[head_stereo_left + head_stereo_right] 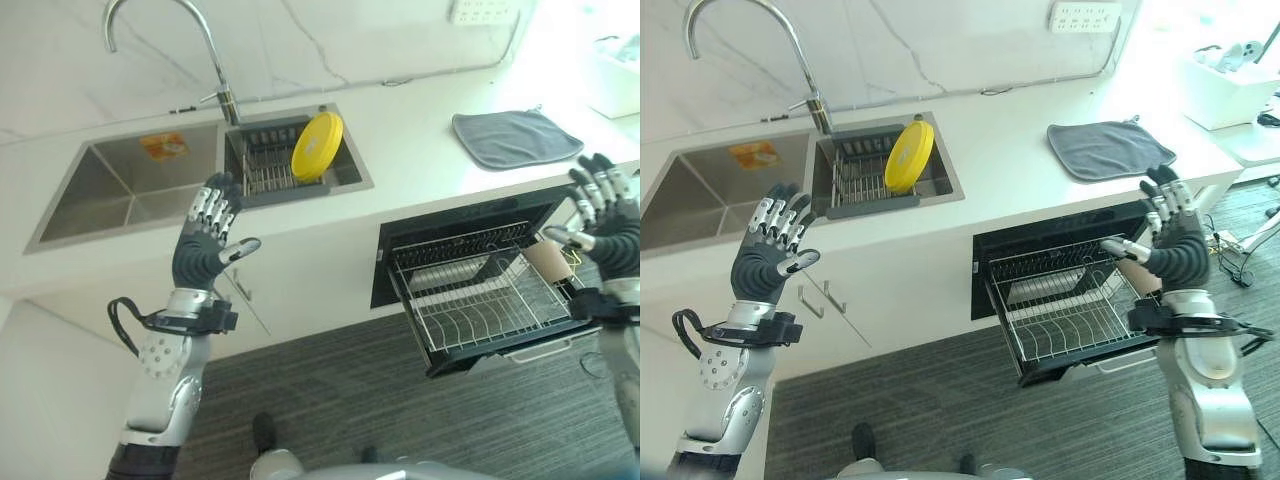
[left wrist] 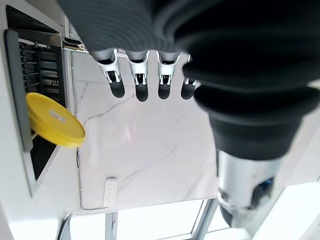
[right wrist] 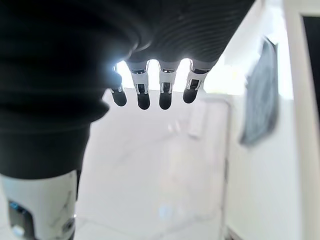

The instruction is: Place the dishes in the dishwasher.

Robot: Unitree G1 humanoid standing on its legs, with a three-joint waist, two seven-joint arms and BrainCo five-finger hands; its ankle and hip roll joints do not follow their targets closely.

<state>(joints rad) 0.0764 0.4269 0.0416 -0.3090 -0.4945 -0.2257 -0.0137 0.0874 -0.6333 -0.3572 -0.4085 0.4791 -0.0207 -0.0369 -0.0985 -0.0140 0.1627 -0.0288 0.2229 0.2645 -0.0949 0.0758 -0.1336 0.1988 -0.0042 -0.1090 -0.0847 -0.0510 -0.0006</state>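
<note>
My left hand (image 1: 205,243), fingers loose and empty, hovers nearer the yellow plate (image 1: 317,146), standing on edge in the sink rack (image 1: 262,165), than my equally empty right hand (image 1: 1172,245).

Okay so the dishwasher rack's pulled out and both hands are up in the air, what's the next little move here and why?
Probably turn left toward the yellow plate. It stands on edge in the sink's drying rack, untouched, and the left hand is open, empty and nearer to it. The right hand hovers open over the pulled-out dishwasher rack, which holds a brown cup and looks ready to receive it.
</note>
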